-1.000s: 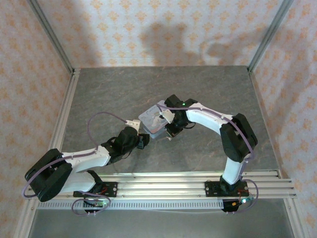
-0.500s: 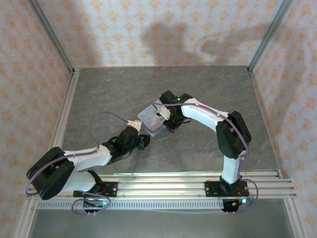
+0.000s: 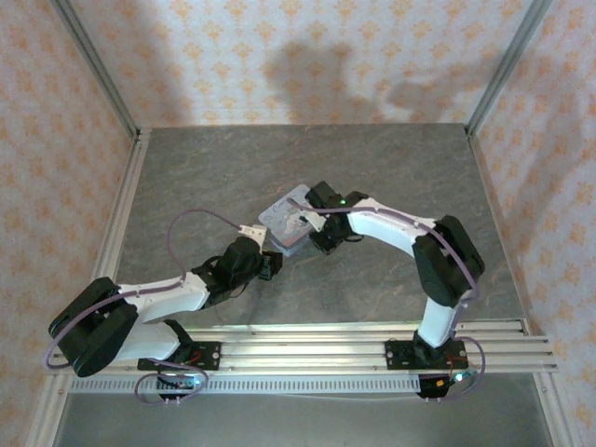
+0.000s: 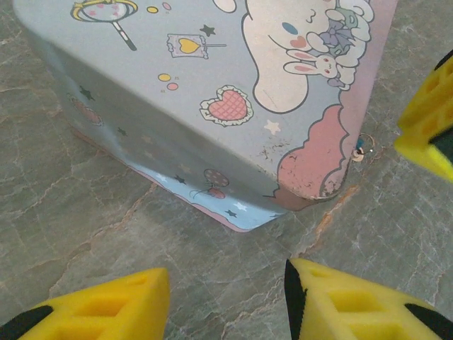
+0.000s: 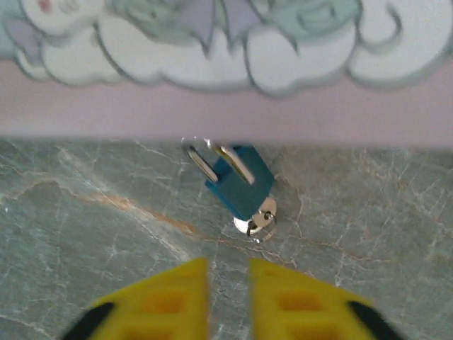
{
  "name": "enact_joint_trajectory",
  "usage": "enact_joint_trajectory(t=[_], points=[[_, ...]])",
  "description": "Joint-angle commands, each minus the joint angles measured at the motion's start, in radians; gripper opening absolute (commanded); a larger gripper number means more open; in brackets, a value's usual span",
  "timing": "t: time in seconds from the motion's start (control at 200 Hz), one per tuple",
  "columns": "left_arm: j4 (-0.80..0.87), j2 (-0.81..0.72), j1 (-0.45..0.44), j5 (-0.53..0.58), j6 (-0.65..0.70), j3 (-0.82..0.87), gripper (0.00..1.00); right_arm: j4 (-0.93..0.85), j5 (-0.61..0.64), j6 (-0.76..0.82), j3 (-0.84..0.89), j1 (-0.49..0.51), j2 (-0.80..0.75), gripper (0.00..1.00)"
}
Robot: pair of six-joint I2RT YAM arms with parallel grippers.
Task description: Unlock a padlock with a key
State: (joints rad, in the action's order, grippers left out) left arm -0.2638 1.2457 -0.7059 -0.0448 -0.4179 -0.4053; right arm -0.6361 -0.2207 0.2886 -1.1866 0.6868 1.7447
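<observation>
In the right wrist view the small teal padlock (image 5: 239, 181) lies on the stone table against the foot of the pastel tin (image 5: 226, 106), its silver shackle pointing at the tin. A silver key (image 5: 256, 218) on a small ring sits at the lock's bottom end. My right gripper (image 5: 228, 297) hovers just short of the key, its yellow fingers a narrow gap apart with nothing between them. My left gripper (image 4: 226, 304) stands open over bare table at the tin's (image 4: 212, 85) near corner. From above, both grippers flank the tin (image 3: 284, 220).
A yellow finger of the right gripper (image 4: 430, 127) shows at the right edge of the left wrist view, beside the tin's corner. Metal rails (image 3: 130, 214) edge the table on the left and front. Patterned walls enclose the back and sides.
The right gripper's fingers have parted slightly and let go of the key. The tin has shifted a little up and to the left. The left arm has held still.
</observation>
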Motion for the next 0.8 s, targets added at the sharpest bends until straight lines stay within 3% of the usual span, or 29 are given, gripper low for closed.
enact_joint_trajectory(t=[0.0,0.08,0.25,0.796], points=[[0.051,-0.04,0.009,0.01,0.022,-0.024,0.47,0.22,0.001,-0.056,0.101,-0.006,-0.084,0.33],[0.064,-0.053,0.009,0.009,0.021,-0.024,0.47,0.275,0.013,-0.048,0.149,-0.006,-0.101,0.4],[0.072,-0.074,0.009,0.017,0.013,-0.017,0.47,0.393,0.032,-0.037,0.223,-0.004,-0.108,0.45],[0.11,-0.114,0.009,0.039,0.013,-0.009,0.48,0.463,-0.026,-0.023,0.249,0.002,-0.016,0.45]])
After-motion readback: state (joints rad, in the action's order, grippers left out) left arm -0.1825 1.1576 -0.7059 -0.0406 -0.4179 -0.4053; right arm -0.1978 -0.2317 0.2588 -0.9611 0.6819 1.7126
